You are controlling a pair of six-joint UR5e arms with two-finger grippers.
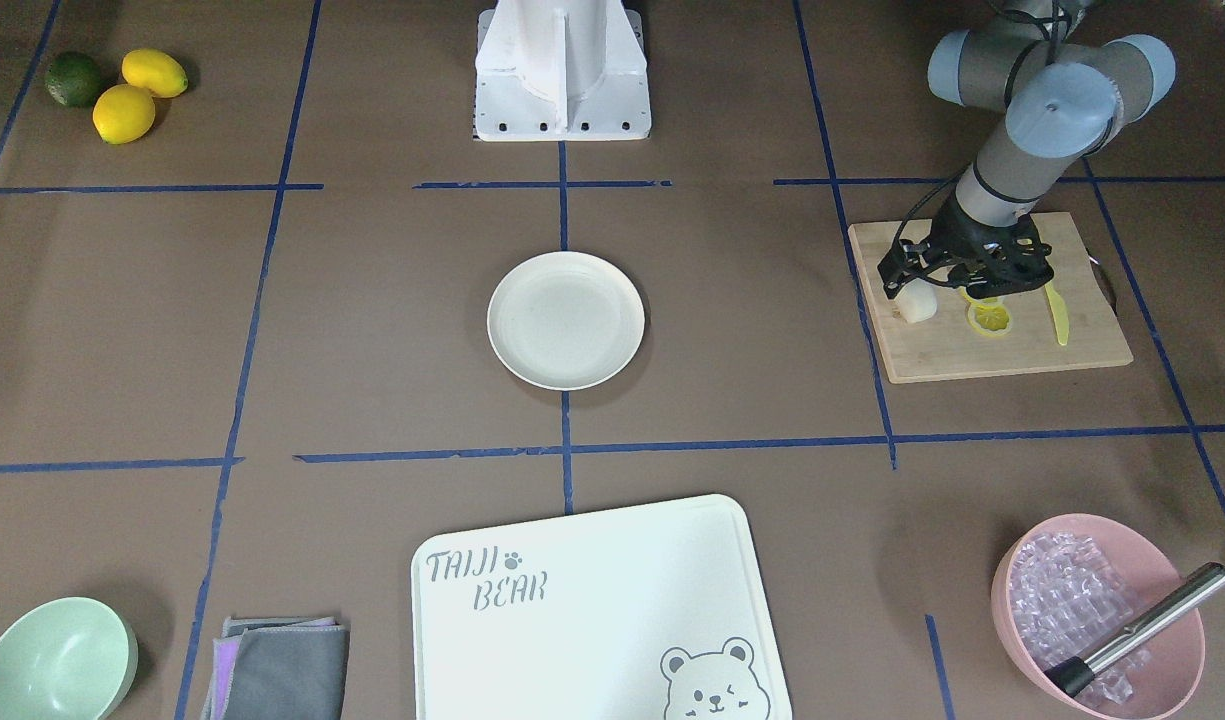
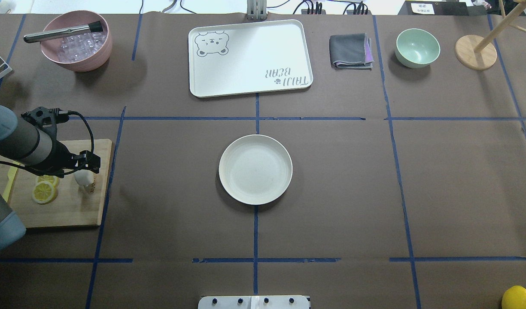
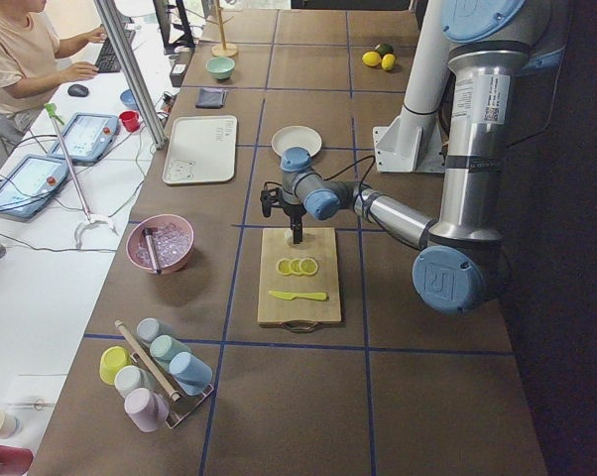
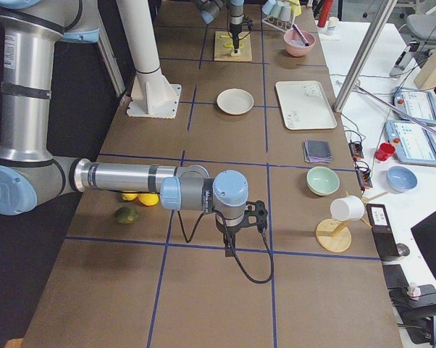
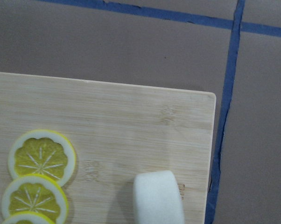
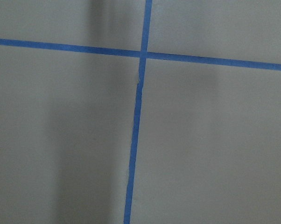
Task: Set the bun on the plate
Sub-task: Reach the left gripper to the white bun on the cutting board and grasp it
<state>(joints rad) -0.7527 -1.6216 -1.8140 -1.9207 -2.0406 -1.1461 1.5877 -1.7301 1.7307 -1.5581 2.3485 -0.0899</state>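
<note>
The bun (image 1: 918, 304) is a small white lump at the inner corner of the wooden cutting board (image 1: 972, 355). My left gripper (image 1: 910, 288) comes down on the bun from above and is still wide open. In the overhead view the bun (image 2: 83, 177) lies on the board just below the black fingers. It fills the lower edge of the left wrist view (image 5: 158, 198), where no fingers show. The plate (image 1: 566, 320), round, cream-white and empty, lies at the table's middle (image 2: 255, 169). My right gripper (image 4: 240, 221) hovers over bare table far from both; it is wide open.
Lemon slices (image 1: 990, 318) and a yellow knife (image 1: 1057, 315) share the board. A white tray (image 1: 592, 600), a pink bowl (image 1: 1172, 580) of ice with a metal tool, a mint bowl (image 1: 57, 660) and a folded cloth (image 1: 277, 665) line the far side.
</note>
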